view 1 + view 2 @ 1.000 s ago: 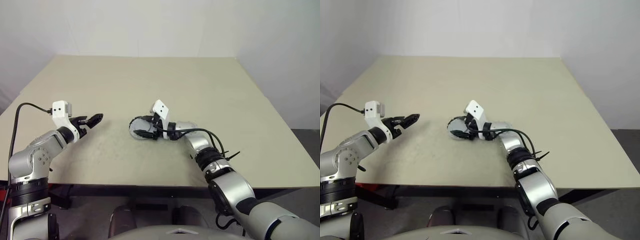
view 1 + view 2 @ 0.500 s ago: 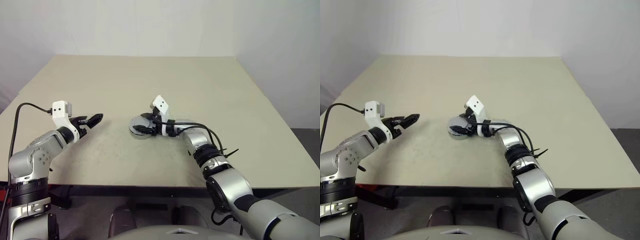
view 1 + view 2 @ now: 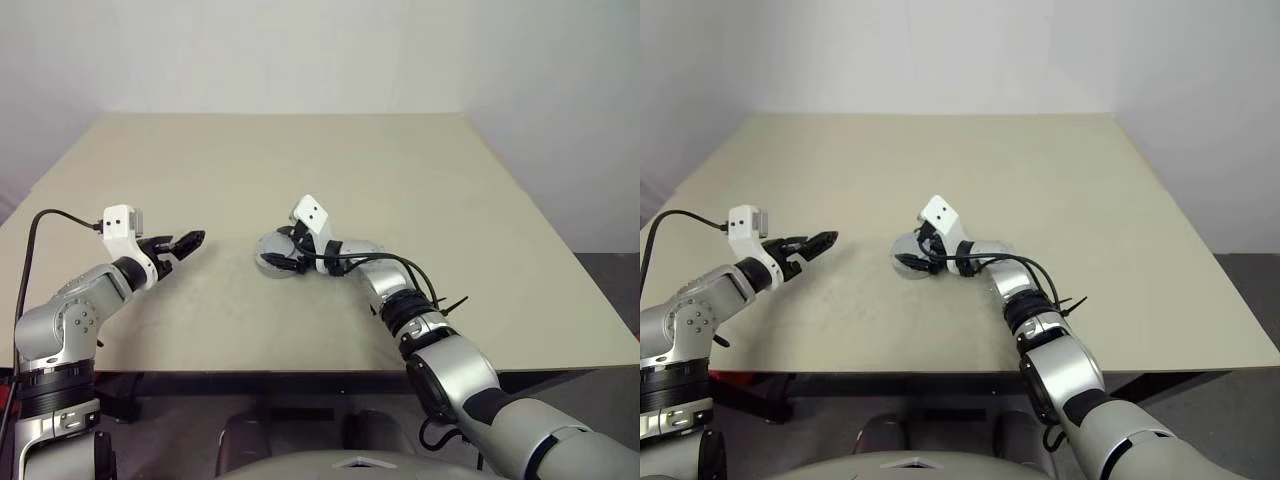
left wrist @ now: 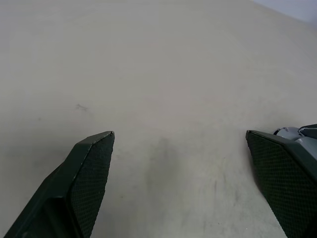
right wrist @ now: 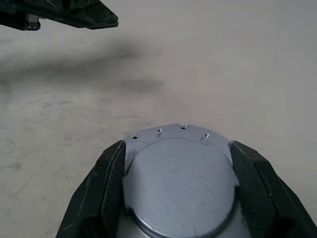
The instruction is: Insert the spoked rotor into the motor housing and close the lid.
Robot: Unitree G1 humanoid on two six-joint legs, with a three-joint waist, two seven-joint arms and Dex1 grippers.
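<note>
A round silver-grey disc, taken to be the lid (image 5: 179,191), is seen lying face-up between the two black fingers (image 5: 99,191) of the right gripper (image 3: 284,253), near the middle of the beige table (image 3: 420,190). In the right wrist view the fingers are set on either side of the disc's rim, spread about as wide as the disc itself; whether they press on the rim or merely flank it cannot be told. A flatter grey flange with small holes is shown just past the disc, beyond the fingertips. No copper coils are exposed, so the motor housing (image 3: 268,260) is judged to be under the lid, and the lid is judged to be down or nearly down.

The spoked rotor cannot be made out on the table; it is presumed, not seen, to be inside the housing already. If that holds, the insertion is done and only the seating of the lid and the release are left.

The left gripper (image 3: 190,241) is held well apart from the housing, off to the side, its fingers (image 4: 89,173) spread wide over bare tabletop with nothing between them.
</note>
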